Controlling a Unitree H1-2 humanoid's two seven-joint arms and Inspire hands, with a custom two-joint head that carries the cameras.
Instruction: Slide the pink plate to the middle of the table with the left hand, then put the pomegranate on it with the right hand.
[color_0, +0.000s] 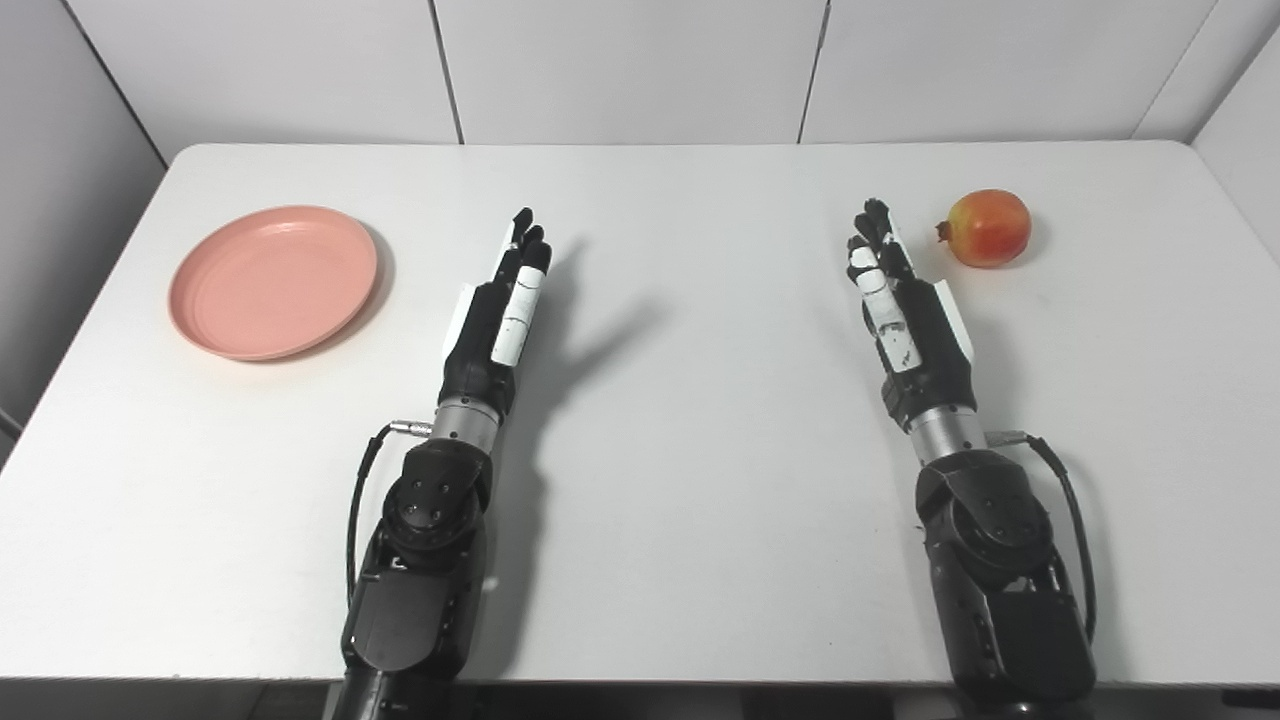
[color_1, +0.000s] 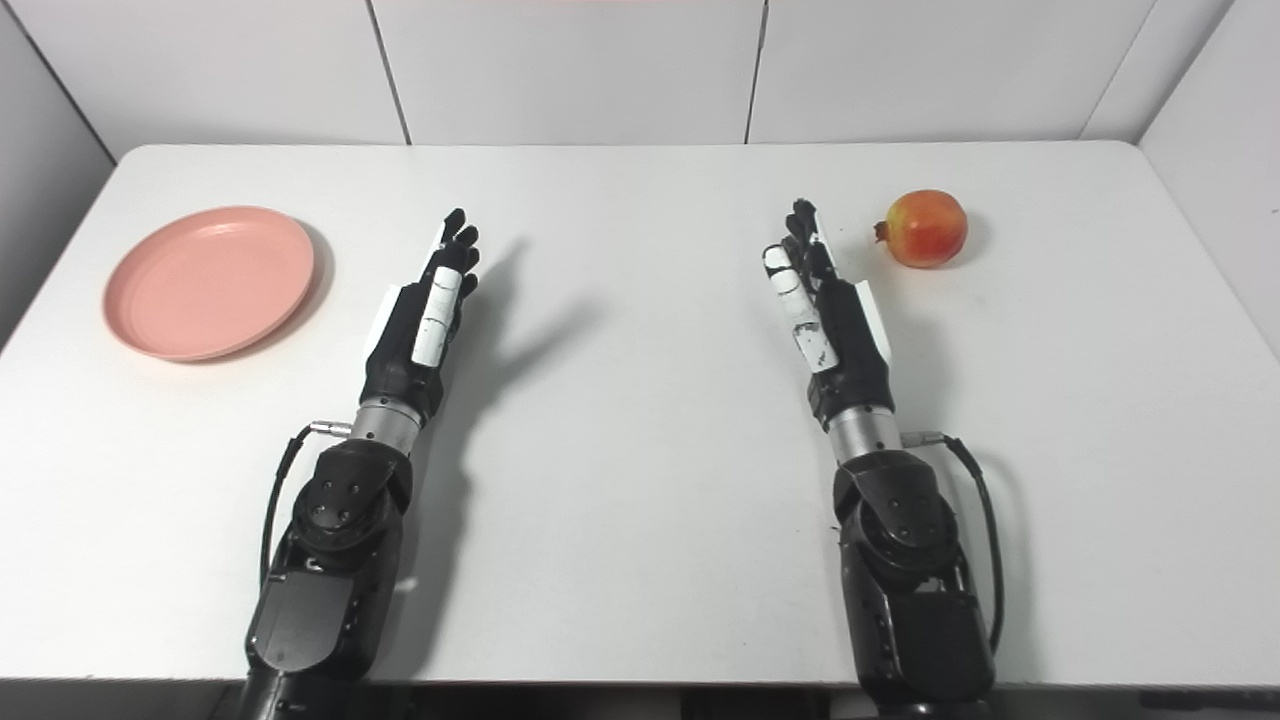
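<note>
The round pink plastic plate (color_0: 273, 281) sat empty at the white table's (color_0: 700, 480) far left. Right of it, my left hand (color_0: 503, 313) stretched forward, edge-on, fingers straight and holding nothing (well apart from the plate). My right hand (color_0: 897, 310) mirrored it, empty too. The red-yellow round pomegranate (color_0: 988, 228) lay just beyond it, far right.

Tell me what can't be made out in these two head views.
- Palm sides of the left hand and right hand: both stand edge-on to the cameras, fingers extended, holding nothing.
- Both upper arms: cut off by the bottom edge.
- Far side of the pomegranate and its contact with the table: hidden by the fruit itself.
- Underside of the plate: hidden against the table.
</note>
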